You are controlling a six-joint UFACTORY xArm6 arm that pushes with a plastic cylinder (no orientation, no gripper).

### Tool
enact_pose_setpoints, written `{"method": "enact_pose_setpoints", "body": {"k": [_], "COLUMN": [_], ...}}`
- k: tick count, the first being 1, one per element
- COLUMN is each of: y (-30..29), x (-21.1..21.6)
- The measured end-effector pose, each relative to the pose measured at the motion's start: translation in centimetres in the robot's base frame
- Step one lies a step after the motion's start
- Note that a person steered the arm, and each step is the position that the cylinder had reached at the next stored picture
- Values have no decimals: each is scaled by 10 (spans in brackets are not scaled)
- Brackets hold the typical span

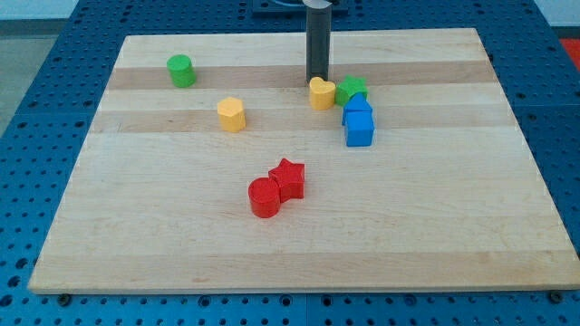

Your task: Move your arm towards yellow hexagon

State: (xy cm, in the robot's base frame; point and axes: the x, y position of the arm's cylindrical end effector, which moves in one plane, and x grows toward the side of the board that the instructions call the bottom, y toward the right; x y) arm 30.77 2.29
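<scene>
A blue metal floor full of little holes lies all around, and on it sits a big, light wooden table (299,244). The table fills most of the view.

My arm is a straight dark rod (318,41). It comes down from the view's top, near the middle, and stands upright. I have no fingers, so there is nothing to open or close; I have only my tip (317,80). My tip rests low on the table, right behind a yellow heart block (322,93), at that block's top edge. I cannot tell if my tip touches it.

The yellow hexagon (232,115) sits toward the view's left and a little lower than my tip. It stands alone, well apart from my tip, with bare wood between us.

Just to the view's right of the yellow heart block is a green star (352,90), and the two look like they touch. Under the green star are two blue blocks. The upper blue block (357,106) leans against the lower blue cube (360,129).

Lower down, near the middle of the table, a red star (288,177) sits tight against a red cylinder (265,197). The red cylinder is down and to the view's left of the red star.

Far off at the view's top left, a green cylinder (181,71) stands by itself.
</scene>
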Motion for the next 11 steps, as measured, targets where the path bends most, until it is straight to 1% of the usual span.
{"method": "enact_pose_setpoints", "body": {"k": [2, 3, 4, 5, 6, 7, 8, 9, 10, 11], "y": [-3, -37, -101, -145, -178, -197, -204, -183, -144, -107], "x": [-8, -16, -16, -8, 19, 57, 89, 105, 92, 65]}}
